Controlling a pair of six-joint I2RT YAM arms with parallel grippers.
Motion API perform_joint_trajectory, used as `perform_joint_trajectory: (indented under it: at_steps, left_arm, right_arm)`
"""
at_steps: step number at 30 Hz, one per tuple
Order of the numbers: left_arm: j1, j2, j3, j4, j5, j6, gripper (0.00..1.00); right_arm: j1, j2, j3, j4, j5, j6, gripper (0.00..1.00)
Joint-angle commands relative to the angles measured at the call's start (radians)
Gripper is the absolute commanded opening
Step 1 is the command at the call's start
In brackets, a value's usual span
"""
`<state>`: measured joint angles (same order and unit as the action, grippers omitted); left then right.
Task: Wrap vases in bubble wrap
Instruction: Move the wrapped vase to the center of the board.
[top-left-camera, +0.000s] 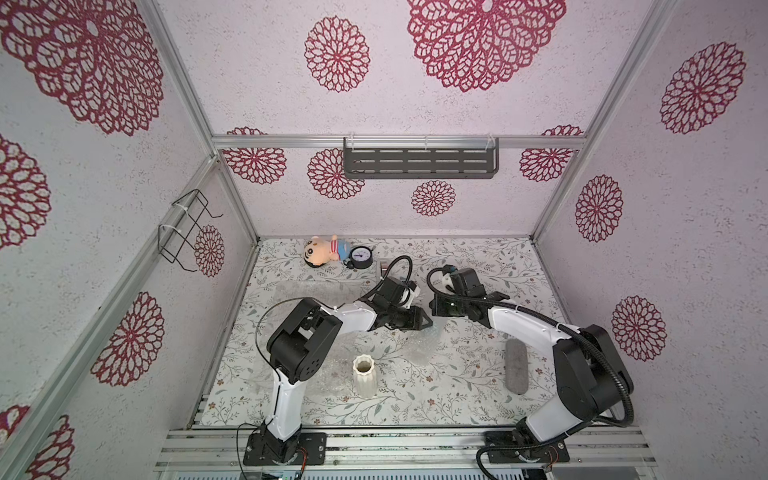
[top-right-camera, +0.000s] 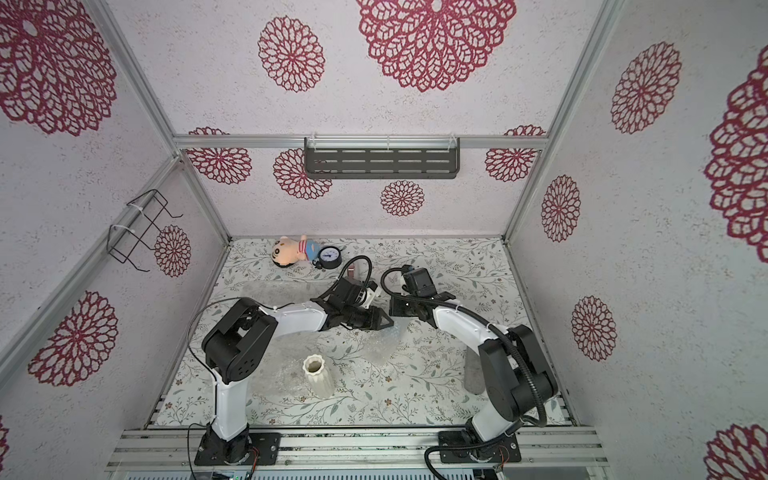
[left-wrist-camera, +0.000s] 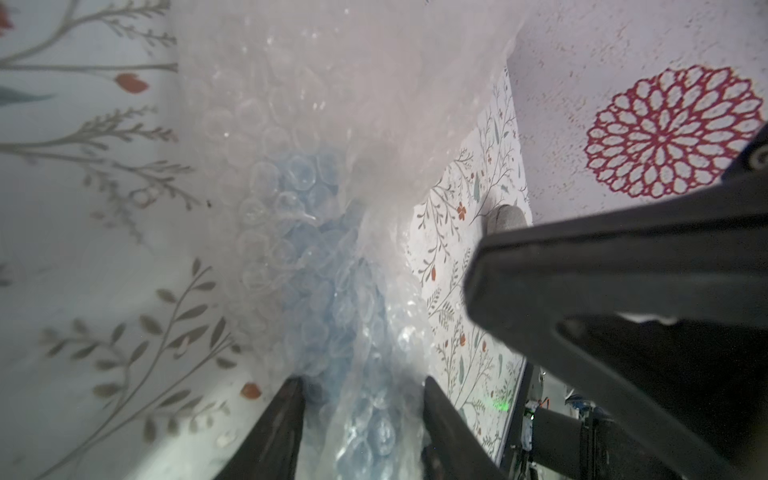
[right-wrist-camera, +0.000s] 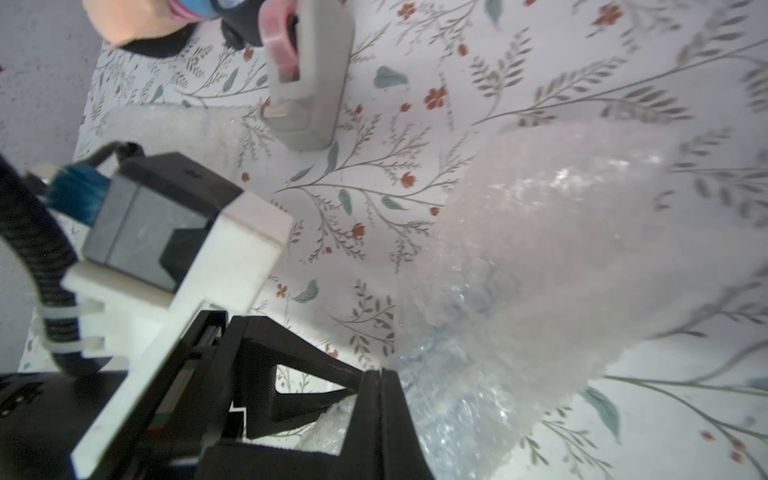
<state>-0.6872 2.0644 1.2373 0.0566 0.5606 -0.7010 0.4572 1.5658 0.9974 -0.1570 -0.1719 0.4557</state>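
My left claw is half-closed round the blue vase, fingers against the wrap that covers it. My right claw is pressed together just beside it, mid-table, pinching what looks like a wrap edge. I read this as mid-roll on vase one: next I hold the flap taut and turn the bundle so the loose sheet closes round it, without the vase slipping out. The cream vase stands bare near the front, well apart, not started.
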Motion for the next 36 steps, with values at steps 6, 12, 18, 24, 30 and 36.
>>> perform_joint_trajectory:
  at_steps: [6,12,18,24,30,36]
  left_arm:
    - [-0.083,0.142,0.157,0.081,-0.061,-0.098,0.51]
    - [-0.074,0.099,0.177,0.029,-0.112,-0.037,0.60]
    - [-0.027,0.001,0.198,-0.041,-0.175,0.049,0.75]
    - [-0.002,-0.127,0.195,-0.125,-0.258,0.122,0.87]
    - [0.050,-0.340,0.065,-0.168,-0.387,0.144,0.96]
    - [0.136,-0.589,-0.096,-0.274,-0.527,0.175,0.97]
  right_arm:
    - [-0.101,-0.109,-0.033,-0.044,0.120,0.025,0.05]
    - [-0.108,-0.150,-0.061,-0.015,0.116,-0.019,0.11]
    - [-0.106,-0.244,-0.110,0.036,0.103,-0.049,0.24]
    - [-0.073,-0.319,-0.134,0.077,0.081,-0.098,0.41]
    - [0.062,-0.364,-0.148,0.105,0.100,-0.190,0.55]
    - [0.220,-0.429,-0.309,0.318,0.039,-0.206,0.69]
